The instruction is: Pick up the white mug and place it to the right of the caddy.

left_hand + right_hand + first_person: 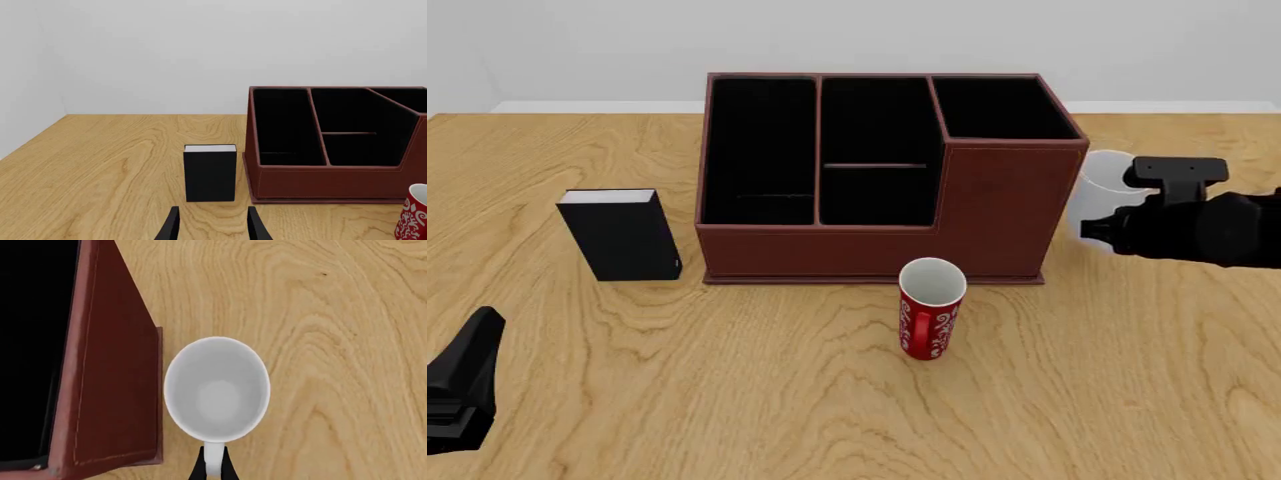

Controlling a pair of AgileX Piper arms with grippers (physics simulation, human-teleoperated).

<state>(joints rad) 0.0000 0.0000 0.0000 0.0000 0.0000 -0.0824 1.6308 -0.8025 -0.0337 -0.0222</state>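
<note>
Left wrist view: left tool [212,225] open, holds nothing; black box [210,172] near caddy [333,145].

Front view: white mug [1098,190] just right of caddy; red mug [932,308] in front.

Right wrist view: right tool [212,467] pinches mug handle; mug upright beside caddy, over bench [333,315].

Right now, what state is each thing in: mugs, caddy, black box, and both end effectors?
White mug: upright, empty, right of the caddy, handle between the right end effector's fingers.
Red mug: upright, empty, in front of the caddy, untouched.
Caddy: upright, compartments empty.
Black box: standing upright, left of the caddy.
Right end effector: shut on the white mug's handle.
Left end effector: open, holding nothing.
</note>
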